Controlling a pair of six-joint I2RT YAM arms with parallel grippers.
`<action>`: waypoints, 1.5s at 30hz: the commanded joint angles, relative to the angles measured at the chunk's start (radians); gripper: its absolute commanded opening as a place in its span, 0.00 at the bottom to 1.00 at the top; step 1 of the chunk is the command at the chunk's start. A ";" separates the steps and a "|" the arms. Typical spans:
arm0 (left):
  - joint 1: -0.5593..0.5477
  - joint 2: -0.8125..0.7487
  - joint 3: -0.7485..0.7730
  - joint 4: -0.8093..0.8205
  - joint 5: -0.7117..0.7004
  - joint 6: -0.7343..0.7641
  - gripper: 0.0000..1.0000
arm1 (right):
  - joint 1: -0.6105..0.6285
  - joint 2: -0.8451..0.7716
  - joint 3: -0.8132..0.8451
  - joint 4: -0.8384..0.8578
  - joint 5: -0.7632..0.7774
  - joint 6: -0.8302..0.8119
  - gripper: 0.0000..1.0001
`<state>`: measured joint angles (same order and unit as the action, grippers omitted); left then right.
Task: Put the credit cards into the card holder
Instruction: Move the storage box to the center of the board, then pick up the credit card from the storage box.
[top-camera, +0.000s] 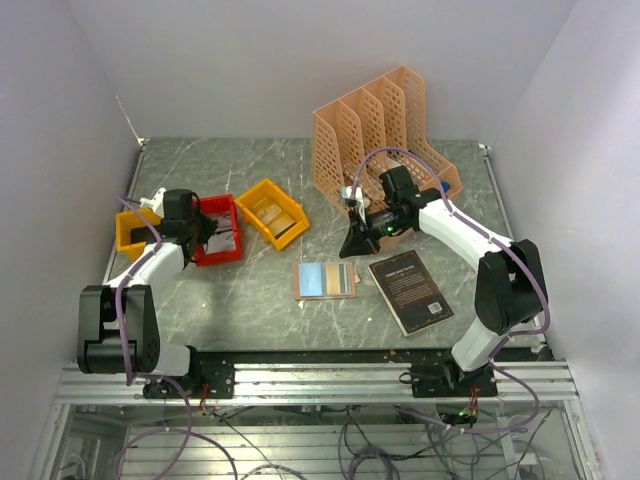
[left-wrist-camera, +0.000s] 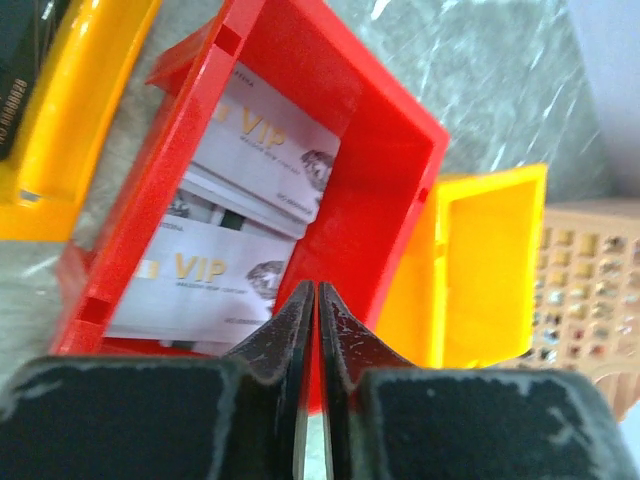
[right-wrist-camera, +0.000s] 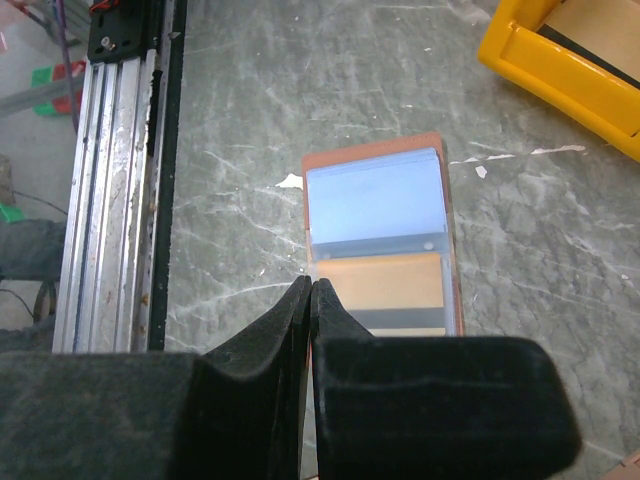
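Several pale grey credit cards (left-wrist-camera: 265, 150) printed "VIP" lie stacked in a red bin (left-wrist-camera: 395, 190); they also show in the top view as credit cards (top-camera: 224, 240). My left gripper (left-wrist-camera: 316, 292) hangs over the bin's middle, jaws shut with nothing between them. It shows in the top view as the left gripper (top-camera: 193, 236). The salmon-pink card holder (right-wrist-camera: 378, 160) lies open on the table, a tan card (right-wrist-camera: 385, 283) in its right half. My right gripper (right-wrist-camera: 311, 285) is shut and empty just beyond the holder's far edge. From above, the right gripper (top-camera: 353, 243) stands just beyond the card holder (top-camera: 325, 280).
A black book (top-camera: 410, 291) lies right of the holder. The peach lattice organizer (top-camera: 385, 125) stands behind the right arm. A yellow bin (top-camera: 272, 212) sits right of the red bin (top-camera: 232, 205), another yellow bin (top-camera: 133, 233) to its left. The rail (right-wrist-camera: 110, 180) edges the table.
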<state>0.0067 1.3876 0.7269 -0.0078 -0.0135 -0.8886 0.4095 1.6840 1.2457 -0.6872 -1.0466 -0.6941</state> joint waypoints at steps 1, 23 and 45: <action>-0.057 -0.012 -0.013 0.100 -0.181 -0.239 0.18 | -0.005 0.014 0.028 -0.018 -0.013 -0.019 0.03; -0.096 0.210 0.143 -0.129 -0.358 -0.578 0.52 | -0.004 0.016 0.032 -0.030 -0.008 -0.033 0.03; -0.131 0.338 0.204 -0.083 -0.433 -0.608 0.52 | -0.004 0.025 0.037 -0.040 -0.006 -0.047 0.03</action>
<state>-0.1169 1.7058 0.9157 -0.1020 -0.3977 -1.4837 0.4095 1.6913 1.2587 -0.7193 -1.0466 -0.7227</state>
